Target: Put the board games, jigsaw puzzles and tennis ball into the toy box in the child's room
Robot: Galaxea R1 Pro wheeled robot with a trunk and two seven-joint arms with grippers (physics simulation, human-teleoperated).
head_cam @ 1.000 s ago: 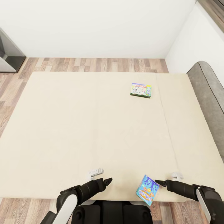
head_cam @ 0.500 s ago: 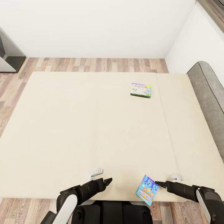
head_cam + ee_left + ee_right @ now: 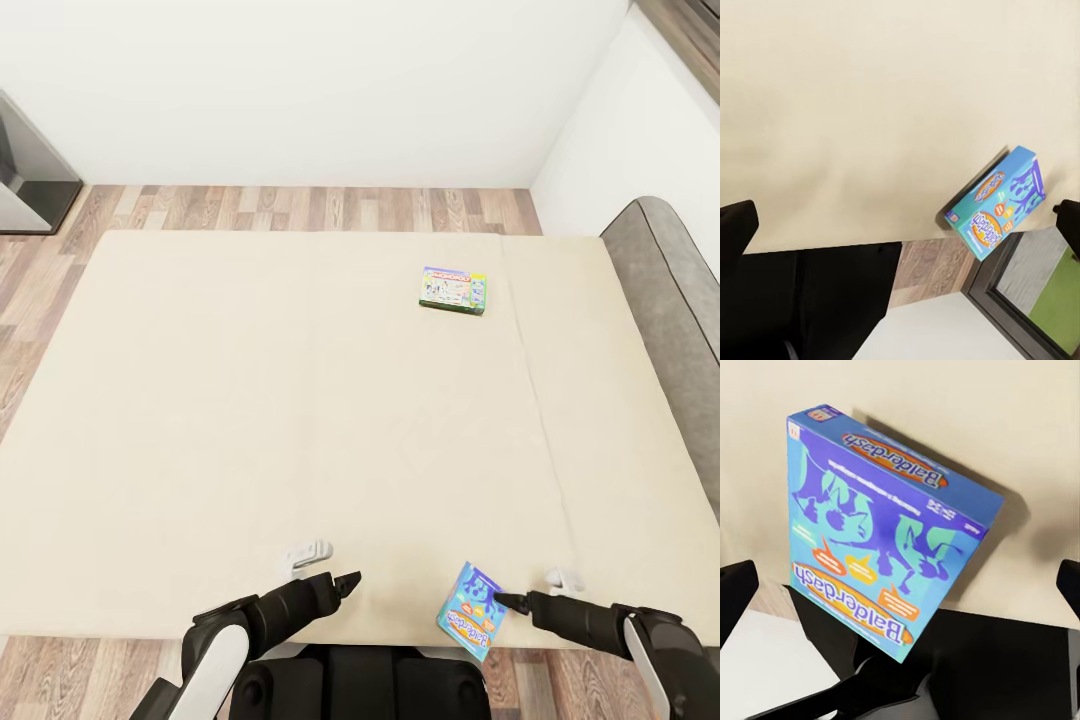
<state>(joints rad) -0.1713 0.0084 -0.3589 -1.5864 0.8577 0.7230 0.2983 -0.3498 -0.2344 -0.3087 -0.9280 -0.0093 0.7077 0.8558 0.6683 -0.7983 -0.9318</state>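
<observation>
Rt tool (image 3: 505, 600) beside blue game box (image 3: 473, 610)

- Our head camera looks steeply down over the bed (image 3: 300, 400) from its near edge.
- Our wrist cameras sit close; both share the blue board game (image 3: 881, 521) at that edge with the head view.

the bed (image 3: 250, 400) offers a broad bare mattress from 9 to 1 o'clock. obstacles: the monopoly box (image 3: 453, 290) lies flat at 1 o'clock, well apart from the blue box (image 3: 472, 608), which overhangs the near edge at 5 o'clock. right gripper (image 3: 512, 602) is tight beside that box. headboard (image 3: 665, 290) bounds 3 o'clock; wall (image 3: 300, 90) closes 12.
</observation>
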